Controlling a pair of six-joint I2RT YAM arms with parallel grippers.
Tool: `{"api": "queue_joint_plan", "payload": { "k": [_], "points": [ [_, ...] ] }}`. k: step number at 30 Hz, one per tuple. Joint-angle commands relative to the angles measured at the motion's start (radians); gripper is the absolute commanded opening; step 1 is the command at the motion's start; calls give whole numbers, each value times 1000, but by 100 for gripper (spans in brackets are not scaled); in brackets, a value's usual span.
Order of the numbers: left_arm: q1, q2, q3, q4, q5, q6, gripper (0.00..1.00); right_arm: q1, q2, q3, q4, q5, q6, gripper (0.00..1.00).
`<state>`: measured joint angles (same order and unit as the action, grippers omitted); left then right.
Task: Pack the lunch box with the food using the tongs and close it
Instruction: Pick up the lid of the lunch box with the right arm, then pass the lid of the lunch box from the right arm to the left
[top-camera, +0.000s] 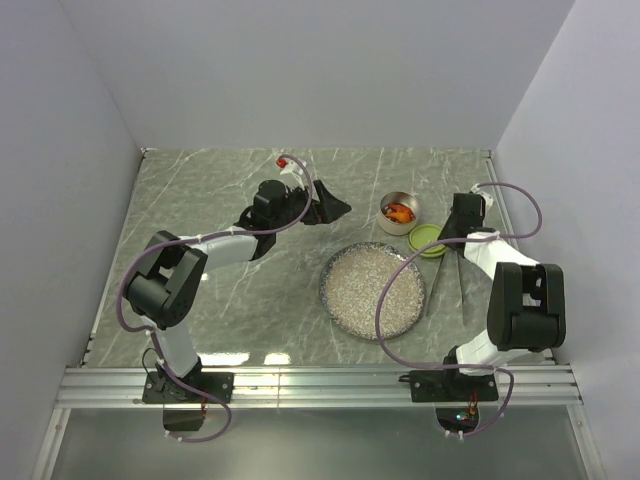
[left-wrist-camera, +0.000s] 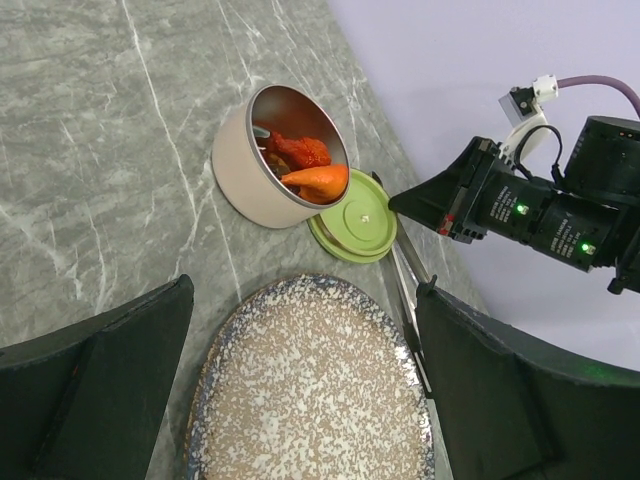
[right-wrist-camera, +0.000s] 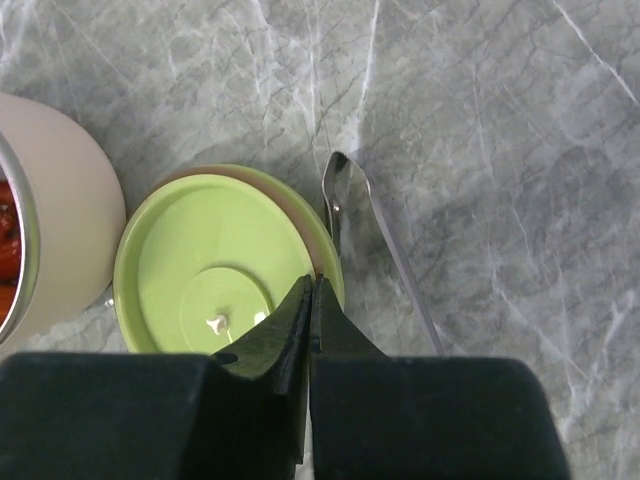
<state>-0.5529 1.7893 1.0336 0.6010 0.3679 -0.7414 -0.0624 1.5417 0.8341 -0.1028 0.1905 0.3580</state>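
The lunch box (top-camera: 399, 213) is a small steel tin standing open behind the plate. The food (left-wrist-camera: 310, 170), orange and red pieces, lies inside it. Its lime-green lid (right-wrist-camera: 200, 270) lies flat on the table just right of the tin. My right gripper (right-wrist-camera: 312, 282) is shut with its tips pinched on the lid's right rim. The tongs (right-wrist-camera: 375, 230) lie on the table to the right of the lid, and nothing holds them. My left gripper (left-wrist-camera: 305, 290) hangs wide open and empty above the table left of the tin, facing it.
A large speckled grey plate (top-camera: 372, 290) with nothing on it lies in front of the tin and lid. The tongs (top-camera: 447, 275) run along its right side. The white side wall stands close behind the right arm.
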Motion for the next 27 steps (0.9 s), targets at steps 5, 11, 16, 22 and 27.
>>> {"api": "queue_joint_plan", "payload": {
  "k": [5, 11, 16, 22, 27],
  "points": [
    [4, -53, -23, 69, 11, 14, 100, 52, -156, -13, 3, 49, -13, 0],
    [4, -59, -46, 120, 23, 13, 99, 58, -314, -26, -21, 75, -25, 0],
    [-5, -48, -79, 218, 97, -47, 99, 87, -471, -43, -43, 61, -34, 0],
    [-38, -21, -101, 347, 164, -93, 100, 108, -591, -66, -15, -31, -31, 0],
    [-36, -31, -136, 361, 155, -50, 99, 193, -558, -82, -3, 32, -33, 0]
  ]
}}
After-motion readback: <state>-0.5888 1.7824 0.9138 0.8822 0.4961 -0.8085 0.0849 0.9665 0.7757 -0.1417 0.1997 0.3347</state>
